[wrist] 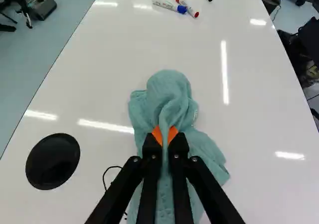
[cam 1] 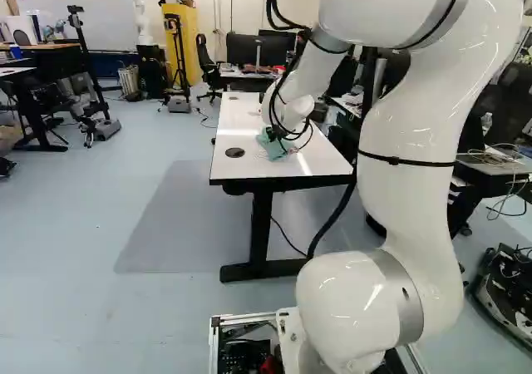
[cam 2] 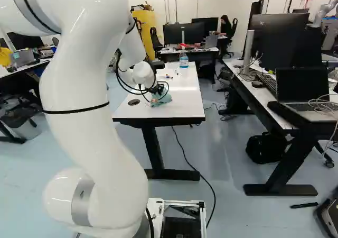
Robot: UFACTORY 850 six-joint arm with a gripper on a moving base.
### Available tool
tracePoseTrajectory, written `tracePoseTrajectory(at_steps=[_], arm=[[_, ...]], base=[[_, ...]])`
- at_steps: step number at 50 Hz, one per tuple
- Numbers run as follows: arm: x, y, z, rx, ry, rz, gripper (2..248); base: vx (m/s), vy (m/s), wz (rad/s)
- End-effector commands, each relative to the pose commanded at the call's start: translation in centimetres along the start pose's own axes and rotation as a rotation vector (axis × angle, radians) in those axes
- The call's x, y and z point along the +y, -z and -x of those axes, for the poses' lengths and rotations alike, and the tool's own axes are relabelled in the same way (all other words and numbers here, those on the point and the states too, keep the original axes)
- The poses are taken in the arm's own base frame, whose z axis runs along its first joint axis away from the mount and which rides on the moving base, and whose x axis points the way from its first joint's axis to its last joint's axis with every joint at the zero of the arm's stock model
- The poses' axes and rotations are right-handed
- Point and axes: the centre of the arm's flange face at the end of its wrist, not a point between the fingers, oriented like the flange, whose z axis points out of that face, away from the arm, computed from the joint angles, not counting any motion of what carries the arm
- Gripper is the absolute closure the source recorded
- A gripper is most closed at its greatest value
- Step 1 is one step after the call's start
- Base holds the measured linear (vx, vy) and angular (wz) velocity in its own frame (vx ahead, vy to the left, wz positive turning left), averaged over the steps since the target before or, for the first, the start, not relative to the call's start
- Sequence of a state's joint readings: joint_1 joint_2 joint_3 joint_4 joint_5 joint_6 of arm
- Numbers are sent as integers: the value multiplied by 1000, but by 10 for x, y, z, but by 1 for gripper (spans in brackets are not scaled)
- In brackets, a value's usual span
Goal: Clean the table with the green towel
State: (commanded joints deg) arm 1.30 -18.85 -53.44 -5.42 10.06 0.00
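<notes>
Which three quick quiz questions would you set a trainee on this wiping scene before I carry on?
1. True or false: the gripper has a fold of the green towel between its two fingers.

2. Multiple choice: where do the markers lie?
a) under the towel
b) farther ahead of the gripper than the towel, apart from it
c) on top of the towel

3. Fill in the missing word: beside the towel, the table has a round disc whose colour is ____.

Key: 1 true; 2 b; 3 black
</notes>
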Motion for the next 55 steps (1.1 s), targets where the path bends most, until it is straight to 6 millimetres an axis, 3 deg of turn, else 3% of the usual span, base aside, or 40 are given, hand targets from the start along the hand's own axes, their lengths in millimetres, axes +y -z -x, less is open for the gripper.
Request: tracePoseTrajectory(at_steps=[55], arm=[[0, -1, 1, -15, 0, 0, 220]], base=[[0, 0, 0]])
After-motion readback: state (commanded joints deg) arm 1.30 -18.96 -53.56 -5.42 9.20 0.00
